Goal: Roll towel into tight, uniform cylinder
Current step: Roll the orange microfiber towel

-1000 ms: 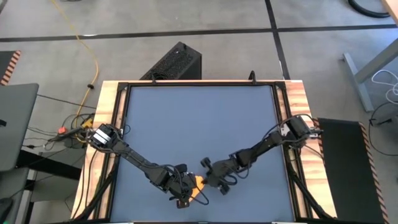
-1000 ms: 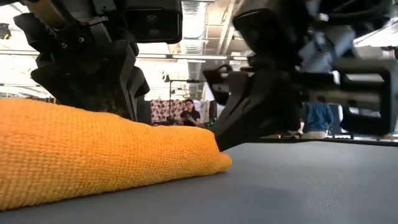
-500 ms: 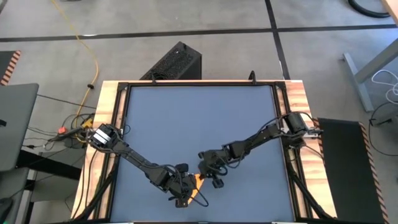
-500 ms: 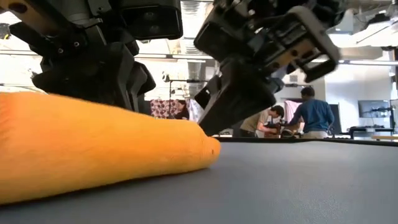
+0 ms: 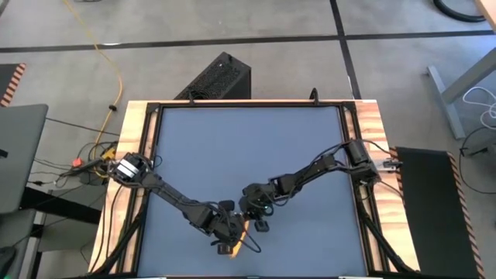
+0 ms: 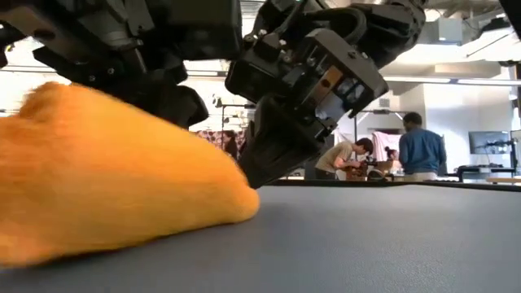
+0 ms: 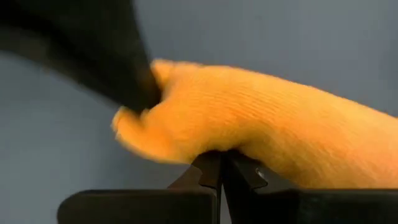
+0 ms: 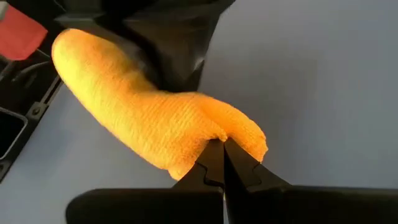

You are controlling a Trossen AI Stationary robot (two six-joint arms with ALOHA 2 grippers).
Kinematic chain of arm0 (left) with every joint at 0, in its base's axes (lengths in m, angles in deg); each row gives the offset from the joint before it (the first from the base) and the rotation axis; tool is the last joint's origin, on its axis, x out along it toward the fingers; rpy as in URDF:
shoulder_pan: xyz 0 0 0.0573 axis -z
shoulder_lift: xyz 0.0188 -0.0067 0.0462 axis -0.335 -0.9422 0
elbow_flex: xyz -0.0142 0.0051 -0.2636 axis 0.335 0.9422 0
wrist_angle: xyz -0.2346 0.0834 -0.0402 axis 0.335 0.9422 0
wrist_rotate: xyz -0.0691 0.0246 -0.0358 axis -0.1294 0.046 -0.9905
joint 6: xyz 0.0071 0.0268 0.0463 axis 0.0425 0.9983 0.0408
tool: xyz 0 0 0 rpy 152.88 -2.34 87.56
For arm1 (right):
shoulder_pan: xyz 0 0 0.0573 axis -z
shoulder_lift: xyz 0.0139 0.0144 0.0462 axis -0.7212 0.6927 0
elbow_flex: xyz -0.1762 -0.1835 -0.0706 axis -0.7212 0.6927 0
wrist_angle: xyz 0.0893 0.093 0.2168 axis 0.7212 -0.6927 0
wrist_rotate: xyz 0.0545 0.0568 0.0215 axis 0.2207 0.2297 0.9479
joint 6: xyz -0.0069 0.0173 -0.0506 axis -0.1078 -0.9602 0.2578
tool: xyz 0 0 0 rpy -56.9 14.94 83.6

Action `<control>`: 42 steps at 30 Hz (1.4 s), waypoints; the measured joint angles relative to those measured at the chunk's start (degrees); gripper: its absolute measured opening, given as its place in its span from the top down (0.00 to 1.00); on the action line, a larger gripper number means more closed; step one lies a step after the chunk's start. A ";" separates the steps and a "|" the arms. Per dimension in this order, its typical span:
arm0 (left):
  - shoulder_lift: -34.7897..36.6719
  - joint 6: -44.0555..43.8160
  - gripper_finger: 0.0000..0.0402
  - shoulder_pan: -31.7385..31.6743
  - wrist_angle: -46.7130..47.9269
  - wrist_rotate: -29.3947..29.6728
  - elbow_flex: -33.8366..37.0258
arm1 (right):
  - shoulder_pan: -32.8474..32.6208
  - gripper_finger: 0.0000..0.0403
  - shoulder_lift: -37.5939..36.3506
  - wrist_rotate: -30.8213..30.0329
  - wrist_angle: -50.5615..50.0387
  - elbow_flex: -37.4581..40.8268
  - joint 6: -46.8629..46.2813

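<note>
Towel [image 5: 242, 230] lies as a stubby roll near the table's [image 5: 248, 147] front edge, pinched between both closed grippers, left gripper [image 7: 217, 177] nipping its side, right gripper [image 8: 222, 163] nipping its end, each equally close.

Grey floor [image 5: 256, 19] crossed by dark tape lines surrounds the wood-edged table [image 5: 133, 147]; a yellow cable [image 5: 116, 77] trails left, and people [image 6: 413, 148] work far behind.

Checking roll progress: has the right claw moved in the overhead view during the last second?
Yes. The right claw has slid leftward, away from the table's right wooden edge.
</note>
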 joint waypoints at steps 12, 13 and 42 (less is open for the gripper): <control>0.51 -7.70 1.00 -0.24 27.85 1.15 -14.28 | -0.09 0.97 0.52 -1.77 -2.48 -0.74 -1.09; 0.51 -9.36 1.00 -0.24 28.30 2.65 -15.71 | -0.09 0.97 0.54 -1.78 -2.54 -0.74 -1.13; -6.38 -44.10 0.48 -2.94 29.54 -9.56 -25.44 | 0.90 0.97 0.60 -1.69 -0.84 -0.50 0.75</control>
